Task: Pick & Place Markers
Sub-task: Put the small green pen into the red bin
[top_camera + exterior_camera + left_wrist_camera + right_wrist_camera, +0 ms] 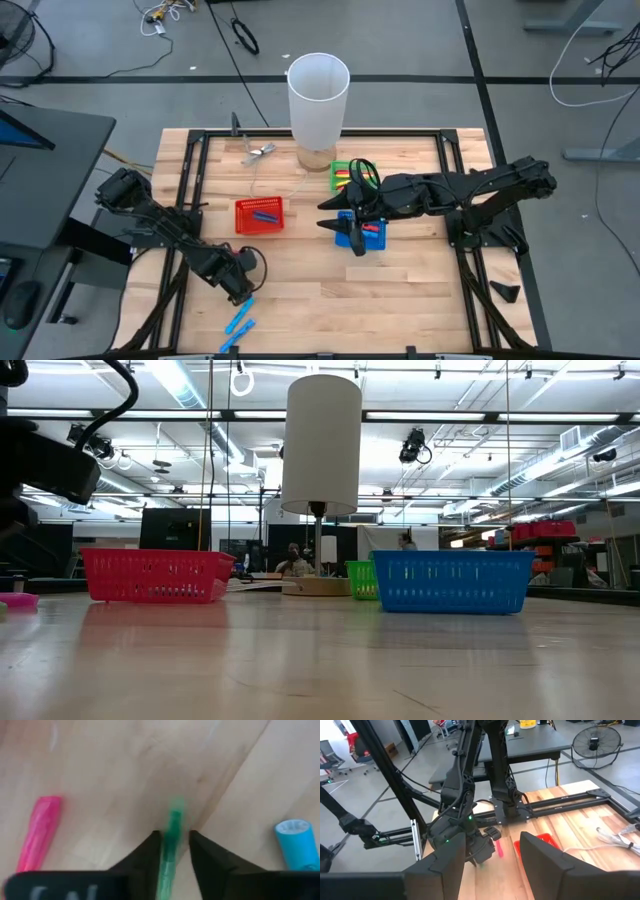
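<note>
Left gripper (240, 292): low over the near left of the table (300, 290), fingers (145, 857) drawn in along both sides of a green marker (171, 845); whether they touch it cannot be told. That marker runs out ahead of the fingertips, its far end blurred. Pink marker (40, 832) lies well to one side of it, cut off by the gripper body. Light blue marker (296, 845), on the other side, is cut off at the picture edge; pale printing on its end cap is too blurred to read.

Light blue markers (238, 326): a few at the near left edge of the table, just beyond the left gripper; count unclear.

Right gripper (348, 222): above the blue basket (364, 236), fingers (547, 865) spread apart, nothing between them. It hides most of that basket's contents.

Red basket (260, 215): centre left, holding two blue markers. Green basket (345, 175): mostly hidden beneath the right arm; red and yellow markers show inside.

White cylinder (318, 95): at the far middle edge, no marking visible.
</note>
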You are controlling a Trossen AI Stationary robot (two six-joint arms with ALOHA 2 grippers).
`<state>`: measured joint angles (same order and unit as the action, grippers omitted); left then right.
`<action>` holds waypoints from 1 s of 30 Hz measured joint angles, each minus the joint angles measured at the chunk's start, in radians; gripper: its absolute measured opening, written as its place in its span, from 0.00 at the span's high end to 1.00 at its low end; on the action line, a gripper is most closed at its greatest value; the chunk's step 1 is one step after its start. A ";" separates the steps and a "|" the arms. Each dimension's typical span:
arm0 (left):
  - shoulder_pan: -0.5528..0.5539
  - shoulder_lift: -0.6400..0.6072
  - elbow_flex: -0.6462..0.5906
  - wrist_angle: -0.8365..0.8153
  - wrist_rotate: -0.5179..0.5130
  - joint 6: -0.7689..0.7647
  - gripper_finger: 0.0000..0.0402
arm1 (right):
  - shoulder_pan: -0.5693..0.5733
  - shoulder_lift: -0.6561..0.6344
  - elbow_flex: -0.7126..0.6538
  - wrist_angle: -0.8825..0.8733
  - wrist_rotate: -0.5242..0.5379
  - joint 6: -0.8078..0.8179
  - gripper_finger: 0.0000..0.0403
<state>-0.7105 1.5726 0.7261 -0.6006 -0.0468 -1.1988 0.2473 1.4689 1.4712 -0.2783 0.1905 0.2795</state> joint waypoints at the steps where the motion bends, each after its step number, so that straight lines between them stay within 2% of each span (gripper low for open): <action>1: 0.000 0.000 0.000 0.005 0.003 0.000 0.78 | 0.002 0.000 0.000 0.000 0.000 0.000 0.53; 5: 0.000 -0.003 0.004 0.012 0.011 0.007 0.92 | 0.003 0.000 0.000 0.000 0.000 -0.003 0.53; 12: 0.001 -0.048 0.037 -0.015 0.042 0.062 0.92 | 0.003 0.000 0.000 0.000 0.000 0.008 0.53; 18: 0.000 -0.103 0.112 -0.098 0.013 0.116 0.92 | 0.003 0.000 0.000 -0.006 0.000 0.046 0.53; 24: 0.001 -0.145 0.233 -0.191 -0.091 0.165 0.92 | -0.009 0.000 0.000 -0.031 0.000 0.081 0.53; 30: 0.002 -0.180 0.341 -0.275 -0.259 0.190 0.92 | -0.026 0.000 0.000 -0.054 0.001 0.169 0.53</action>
<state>-0.7086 1.3931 1.0670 -0.8756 -0.3060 -1.0091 0.2214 1.4685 1.4708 -0.3321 0.1912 0.4486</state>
